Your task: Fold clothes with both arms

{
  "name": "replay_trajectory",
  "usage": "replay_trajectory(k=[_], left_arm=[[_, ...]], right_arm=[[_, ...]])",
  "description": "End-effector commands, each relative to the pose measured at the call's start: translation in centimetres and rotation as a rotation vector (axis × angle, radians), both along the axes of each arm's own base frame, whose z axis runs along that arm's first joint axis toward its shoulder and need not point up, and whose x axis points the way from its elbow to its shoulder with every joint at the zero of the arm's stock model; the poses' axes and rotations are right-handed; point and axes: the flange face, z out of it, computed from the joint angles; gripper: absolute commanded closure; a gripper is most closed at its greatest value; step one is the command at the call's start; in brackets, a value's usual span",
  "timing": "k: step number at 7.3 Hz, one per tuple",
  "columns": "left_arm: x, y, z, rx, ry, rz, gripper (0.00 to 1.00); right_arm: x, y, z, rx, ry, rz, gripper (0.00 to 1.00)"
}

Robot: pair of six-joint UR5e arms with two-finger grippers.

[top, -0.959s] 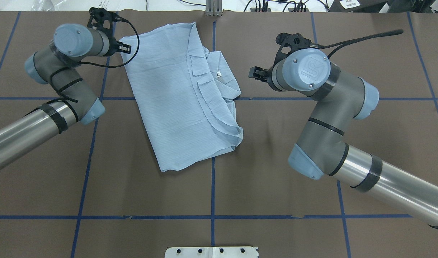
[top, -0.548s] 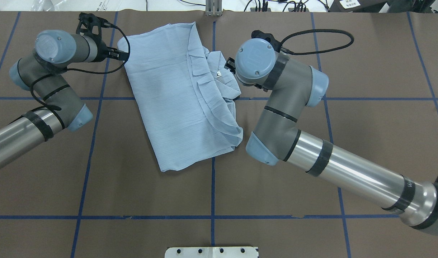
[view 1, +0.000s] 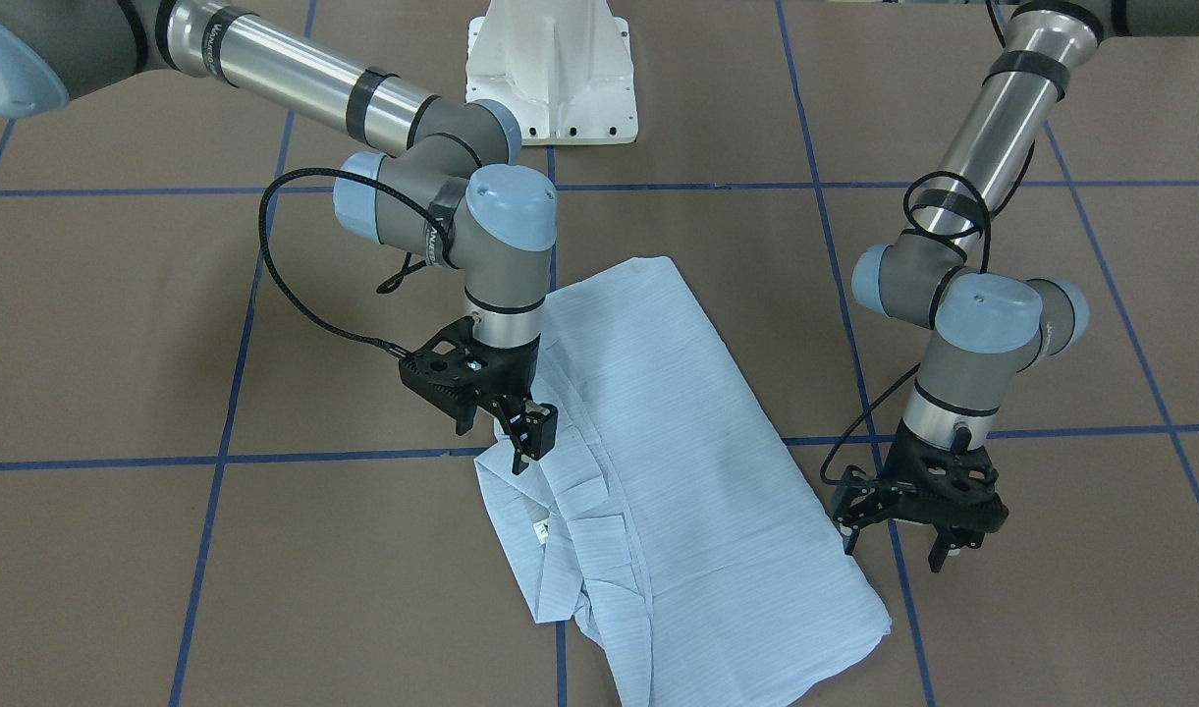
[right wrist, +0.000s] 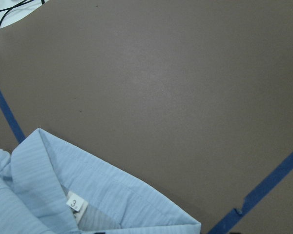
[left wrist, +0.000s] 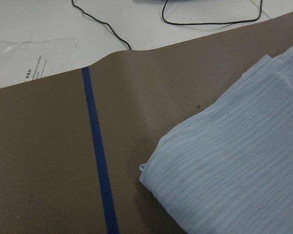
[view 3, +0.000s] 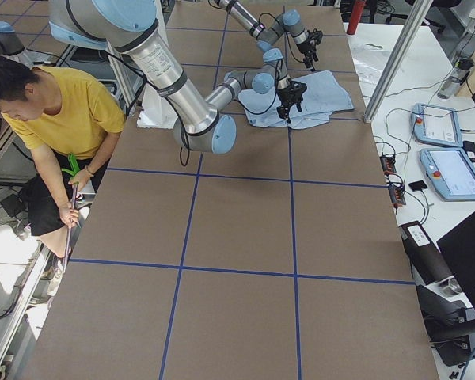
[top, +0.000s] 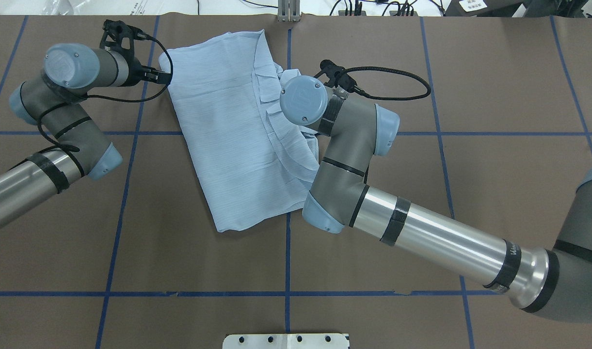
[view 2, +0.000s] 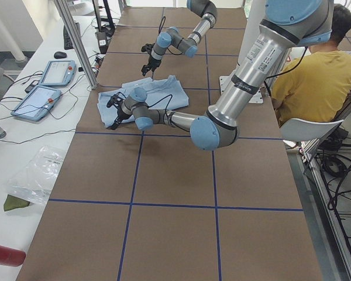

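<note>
The clothes are one light-blue striped shirt (top: 237, 135), folded and lying flat on the brown table, with its collar and white neck label (right wrist: 74, 203) on the robot's right side. My right gripper (view 1: 506, 437) hovers just above the collar edge with its fingers apart and nothing held. In the overhead view that gripper is hidden under its own wrist (top: 303, 99). My left gripper (view 1: 894, 550) is open and low beside the shirt's far left corner (left wrist: 151, 170), apart from the cloth. The overhead view puts the left gripper (top: 161, 75) right at that corner.
Blue tape lines (top: 287, 252) grid the table. The white pedestal base (view 1: 550, 74) stands at the robot's side. A seated person in yellow (view 3: 55, 111) is beside the table. Tablets (view 2: 38, 99) and cables lie on the white bench past the far edge.
My right arm has swung left until its wrist is over the shirt's collar. The left arm has shifted slightly left and settled at the shirt's corner. The shirt has not moved.
</note>
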Motion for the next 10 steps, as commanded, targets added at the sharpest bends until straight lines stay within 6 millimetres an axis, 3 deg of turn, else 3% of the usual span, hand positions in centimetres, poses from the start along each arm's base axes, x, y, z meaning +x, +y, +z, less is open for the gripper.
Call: replay_trajectory(k=[1, 3, 7, 8, 10], left_arm=[[0.0, 0.3, 0.6, -0.004, -0.003, 0.002, 0.00], [-0.3, 0.6, 1.2, 0.005, 0.005, 0.003, 0.00], [-0.2, 0.7, 1.2, 0.005, 0.005, 0.004, 0.00], [-0.2, 0.7, 1.2, 0.005, 0.005, 0.004, 0.00], [-0.2, 0.7, 1.1, 0.008, 0.007, 0.004, 0.00]], right_arm=[[-1.5, 0.8, 1.3, 0.000, 0.027, 0.014, 0.20], [-2.5, 1.0, 2.4, -0.007, 0.029, 0.039, 0.24], [-3.3, 1.8, 2.6, -0.005, 0.034, 0.038, 0.28], [-3.4, 1.9, 2.7, -0.006, 0.035, 0.037, 0.37], [-3.7, 2.3, 2.4, 0.016, 0.036, 0.046, 0.76]])
